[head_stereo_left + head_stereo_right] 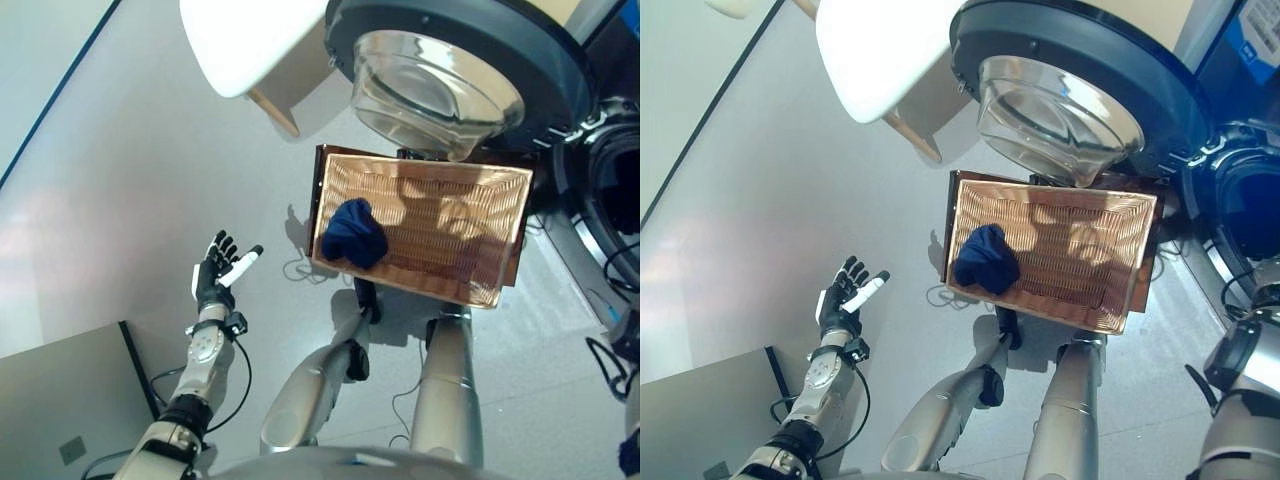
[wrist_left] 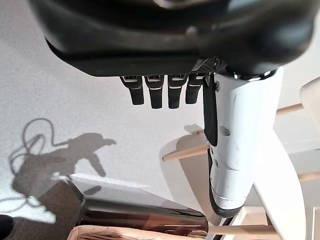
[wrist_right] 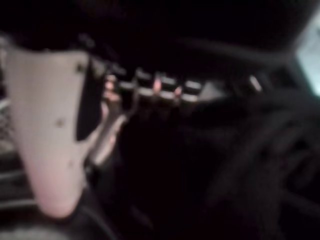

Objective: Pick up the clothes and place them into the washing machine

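- One piece of clothing is left to deal with: a dark blue garment (image 1: 354, 233) bunched up in the wicker basket (image 1: 470, 190), sitting toward the basket's 9 o'clock end.
- The basket sits on a dark brown stand right below the washing machine door (image 1: 1065, 95), which hangs open at about 12 o'clock from it. The dark drum opening (image 1: 1248, 215) shows off at 3 o'clock.
- The left hand (image 1: 215, 272) floats over bare floor at around 8 o'clock from the basket, well apart from it, fingers straight and spread with the white-covered thumb sticking out. It's holding nothing.
- The right hand (image 3: 150, 90) only shows in its own wrist view, somewhere dark, probably in or near the drum. Its fingers are too murky to read, so whether it's spread or closed can't be told.
- Handling guess: the garment looks soft, light and floppy, with no stiffness at all. It should crumple and drape whichever way it's lifted, and trailing ends could snag on the basket's rim.
- Best place to take hold is probably the top of the bunched mound, scooping a good fistful so several folds get caught and not just one thin layer that could slip out.
- A white chair (image 1: 245, 45) stands at 11 o'clock, out of the way.
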You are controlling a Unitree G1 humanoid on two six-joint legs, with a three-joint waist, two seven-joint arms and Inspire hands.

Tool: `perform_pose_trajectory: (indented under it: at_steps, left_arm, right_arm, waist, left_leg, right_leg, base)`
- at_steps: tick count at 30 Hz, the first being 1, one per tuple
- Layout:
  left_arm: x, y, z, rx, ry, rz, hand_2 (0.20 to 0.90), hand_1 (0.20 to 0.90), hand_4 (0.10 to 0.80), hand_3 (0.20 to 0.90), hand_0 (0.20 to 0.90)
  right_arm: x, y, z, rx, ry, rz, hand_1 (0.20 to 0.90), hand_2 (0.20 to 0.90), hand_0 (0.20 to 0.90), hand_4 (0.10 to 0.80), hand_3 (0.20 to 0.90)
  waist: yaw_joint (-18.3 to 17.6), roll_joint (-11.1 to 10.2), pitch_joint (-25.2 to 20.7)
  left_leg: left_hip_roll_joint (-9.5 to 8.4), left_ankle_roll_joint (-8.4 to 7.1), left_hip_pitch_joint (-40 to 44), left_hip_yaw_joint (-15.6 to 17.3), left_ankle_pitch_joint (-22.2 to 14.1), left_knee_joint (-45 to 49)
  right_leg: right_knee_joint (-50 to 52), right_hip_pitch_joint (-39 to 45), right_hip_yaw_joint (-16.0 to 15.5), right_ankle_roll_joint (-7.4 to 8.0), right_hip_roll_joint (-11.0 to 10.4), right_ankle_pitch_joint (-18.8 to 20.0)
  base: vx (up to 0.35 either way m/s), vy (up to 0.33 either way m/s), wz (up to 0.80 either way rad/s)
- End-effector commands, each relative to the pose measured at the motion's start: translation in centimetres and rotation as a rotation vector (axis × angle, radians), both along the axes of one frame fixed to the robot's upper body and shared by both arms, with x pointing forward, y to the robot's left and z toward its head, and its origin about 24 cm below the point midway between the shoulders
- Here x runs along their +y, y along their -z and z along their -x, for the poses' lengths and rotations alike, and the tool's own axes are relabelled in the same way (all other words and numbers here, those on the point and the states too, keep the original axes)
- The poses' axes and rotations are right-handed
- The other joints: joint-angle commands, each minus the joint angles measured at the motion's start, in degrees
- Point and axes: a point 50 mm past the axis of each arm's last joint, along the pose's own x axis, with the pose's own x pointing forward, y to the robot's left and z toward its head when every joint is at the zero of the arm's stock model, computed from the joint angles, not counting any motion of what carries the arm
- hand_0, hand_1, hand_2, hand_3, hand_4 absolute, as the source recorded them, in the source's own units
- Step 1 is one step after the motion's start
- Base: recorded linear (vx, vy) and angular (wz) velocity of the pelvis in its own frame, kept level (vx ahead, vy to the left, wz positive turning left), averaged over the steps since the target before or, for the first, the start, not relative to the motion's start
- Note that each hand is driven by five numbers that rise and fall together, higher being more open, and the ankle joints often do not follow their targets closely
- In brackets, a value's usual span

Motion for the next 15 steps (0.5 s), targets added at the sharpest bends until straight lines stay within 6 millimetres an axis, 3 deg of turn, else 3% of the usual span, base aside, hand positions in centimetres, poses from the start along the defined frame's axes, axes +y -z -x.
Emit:
perform_pose_trajectory:
  at_steps: [1,4,6,7,8,9,10,12,13,15]
  left_arm:
    - [2.8,-0.1,0.6,-0.022,-0.101,-0.039,0.9,0.9,0.8,0.9,0.9]
    - [2.8,0.1,0.7,-0.007,-0.096,-0.049,0.9,0.9,0.8,0.9,0.9]
    - [2.9,0.2,0.4,0.006,-0.09,-0.061,0.9,0.9,0.8,0.9,0.9]
    - [2.9,0.2,0.4,0.006,-0.09,-0.062,0.9,0.9,0.8,0.9,0.9]
    - [3.0,0.4,0.3,0.022,-0.087,-0.074,0.9,0.9,0.8,0.9,0.9]
    - [3.1,0.4,0.3,0.022,-0.087,-0.076,0.9,0.9,0.8,0.9,0.9]
    - [3.0,0.2,0.2,0.017,-0.087,-0.08,0.9,0.9,0.8,0.9,0.9]
    - [3.2,0.2,0.1,0.02,-0.09,-0.087,0.9,0.9,0.8,0.9,0.9]
    - [3.3,0.2,0.1,0.023,-0.088,-0.099,0.9,0.9,0.8,0.9,0.9]
    - [3.6,0.1,0.1,0.021,-0.095,-0.102,0.9,0.9,0.8,0.9,0.9]
  right_arm:
    - [-1.9,0.2,2.7,0.216,0.035,0.168,0.9,0.9,0.9,0.8,0.9]
    - [-1.4,3.8,2.7,0.301,-0.004,0.109,0.9,0.9,0.9,0.8,0.9]
    - [-0.6,7.5,3.0,0.372,-0.044,0.033,0.9,0.9,0.9,0.8,0.9]
    - [-0.6,7.5,3.0,0.371,-0.045,0.032,0.9,0.9,0.9,0.8,0.9]
    - [0.0,10.0,3.3,0.447,-0.092,-0.006,0.9,0.9,0.9,0.8,0.9]
    - [0.0,10.1,3.4,0.447,-0.093,-0.007,0.9,0.9,0.9,0.8,0.9]
    - [1.0,12.3,3.3,0.487,-0.137,-0.035,0.9,0.9,0.9,0.8,0.9]
    - [1.4,13.2,3.5,0.501,-0.148,-0.049,0.9,0.9,0.9,0.8,0.9]
    - [2.2,15.2,4.0,0.575,-0.184,-0.074,0.9,0.9,0.9,0.8,0.9]
    - [2.8,16.3,4.1,0.604,-0.209,-0.084,0.9,0.9,0.9,0.8,0.9]
  waist:
    - [0.9,-1.7,-7.9]
    - [0.5,-2.7,-7.9]
    - [0.1,-3.8,-8.1]
    - [0.1,-3.8,-8.0]
    - [0.1,-4.8,-8.5]
    - [0.1,-4.8,-8.5]
    - [-0.1,-5.8,-8.8]
    - [-0.1,-6.2,-8.8]
    - [-0.2,-7.1,-9.1]
    - [-0.2,-7.5,-9.2]
  left_leg:
    - [1.02,-6.65,2.1,-2.7,-2.7,-0.6]
    - [0.74,-6.52,3.8,-3.1,-2.9,-0.6]
    - [0.74,-6.39,5.8,-3.7,-3.3,-0.6]
    - [0.85,-6.37,5.7,-3.7,-2.9,-0.6]
    - [0.95,-6.37,7.0,-4.0,-3.5,-0.6]
    - [1.05,-6.35,6.9,-4.0,-3.2,-0.7]
    - [1.08,-6.34,8.4,-4.3,-3.7,-0.6]
    - [1.22,-6.27,8.8,-4.4,-3.5,-0.7]
    - [1.1,-6.22,10.2,-4.9,-4.1,-0.7]
    - [1.24,-6.15,10.5,-5.1,-3.8,-0.7]
  right_leg:
    - [-5.2,4.8,-3.8,-5.6,2.0,4.4]
    - [-5.8,7.4,-4.3,-5.43,1.8,4.6]
    - [-6.8,10.2,-5.1,-5.22,1.6,4.7]
    - [-7.1,10.2,-5.1,-5.29,1.7,5.3]
    - [-7.7,12.2,-5.4,-5.07,1.5,4.8]
    - [-8.0,12.3,-5.5,-5.13,1.6,5.3]
    - [-8.5,14.3,-5.9,-4.95,1.3,4.8]
    - [-9.0,15.0,-6.2,-4.96,1.4,5.5]
    - [-9.1,16.9,-6.5,-4.79,1.1,4.7]
    - [-9.6,17.5,-6.7,-4.84,1.2,5.3]
  base:
    - [0.009,-0.011,0.06]
    - [0.016,-0.021,0.09]
    - [0.016,-0.018,0.08]
    - [0.033,-0.013,0.05]
    - [0.0,0.0,0.0]
    - [0.077,-0.035,0.12]
    - [0.014,-0.036,0.08]
    - [0.029,-0.022,0.11]
    - [0.018,0.0,0.12]
    - [0.009,-0.006,0.1]
